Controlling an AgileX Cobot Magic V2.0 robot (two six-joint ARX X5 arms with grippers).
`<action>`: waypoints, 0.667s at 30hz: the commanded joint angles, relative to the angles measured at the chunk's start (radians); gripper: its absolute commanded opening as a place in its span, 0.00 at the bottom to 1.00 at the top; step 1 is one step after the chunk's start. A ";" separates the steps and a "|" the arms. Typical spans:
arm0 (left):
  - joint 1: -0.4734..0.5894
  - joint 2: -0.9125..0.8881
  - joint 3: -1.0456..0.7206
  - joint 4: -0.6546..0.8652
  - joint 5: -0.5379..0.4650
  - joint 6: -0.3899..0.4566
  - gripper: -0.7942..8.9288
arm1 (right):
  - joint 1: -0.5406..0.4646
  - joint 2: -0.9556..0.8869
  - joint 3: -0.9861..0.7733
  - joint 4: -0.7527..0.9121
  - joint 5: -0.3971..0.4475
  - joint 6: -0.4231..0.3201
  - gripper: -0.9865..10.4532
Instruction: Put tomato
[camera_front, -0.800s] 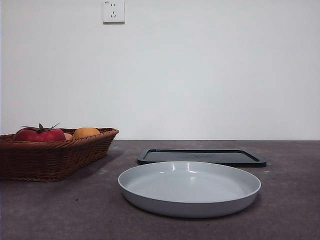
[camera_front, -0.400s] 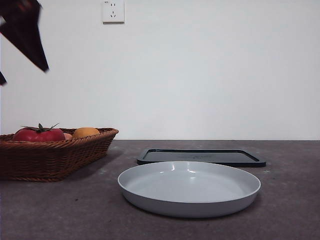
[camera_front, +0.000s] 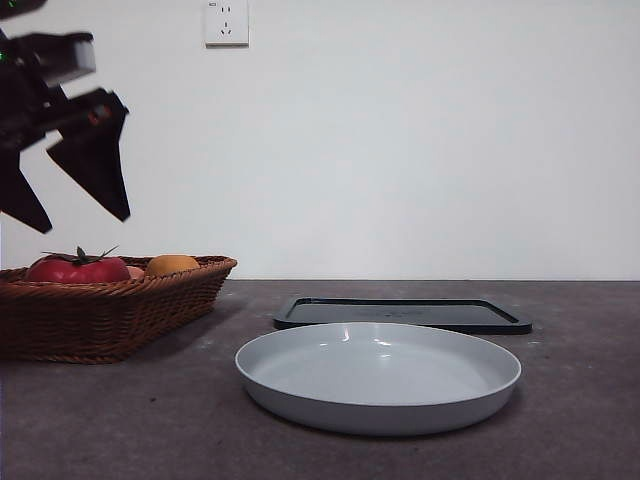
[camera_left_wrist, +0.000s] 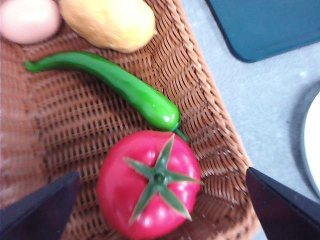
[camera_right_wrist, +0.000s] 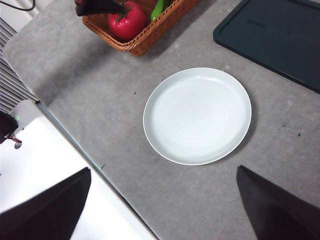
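The glossy red tomato (camera_front: 78, 270) with its green spiky stem lies in the near end of a brown wicker basket (camera_front: 110, 315) at the left of the table. My left gripper (camera_front: 82, 224) hangs open a little above it, apart from it. In the left wrist view the tomato (camera_left_wrist: 148, 185) sits between the spread jaws of the left gripper (camera_left_wrist: 161, 171), against the basket wall (camera_left_wrist: 210, 125). The right gripper (camera_right_wrist: 163, 169) is open and empty, high above the table, looking down on the white plate.
A white round plate (camera_front: 380, 385) stands right of the basket, with a dark flat tray (camera_front: 400, 313) behind it. The basket also holds a green pepper (camera_left_wrist: 125, 85), an orange fruit (camera_left_wrist: 107, 22) and a pale pink fruit (camera_left_wrist: 27, 20).
The left arm has come into the front view from the top left and dropped toward the basket. Tomato, plate and tray have not moved.
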 joint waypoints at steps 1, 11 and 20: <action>-0.005 0.044 0.019 0.023 -0.003 0.022 0.63 | 0.005 0.008 0.019 0.006 -0.003 0.003 0.49; -0.006 0.123 0.019 0.057 -0.019 0.029 0.63 | 0.005 0.008 0.019 0.006 -0.003 0.006 0.49; -0.008 0.180 0.019 0.069 -0.030 0.046 0.63 | 0.005 0.008 0.018 0.006 -0.003 0.015 0.49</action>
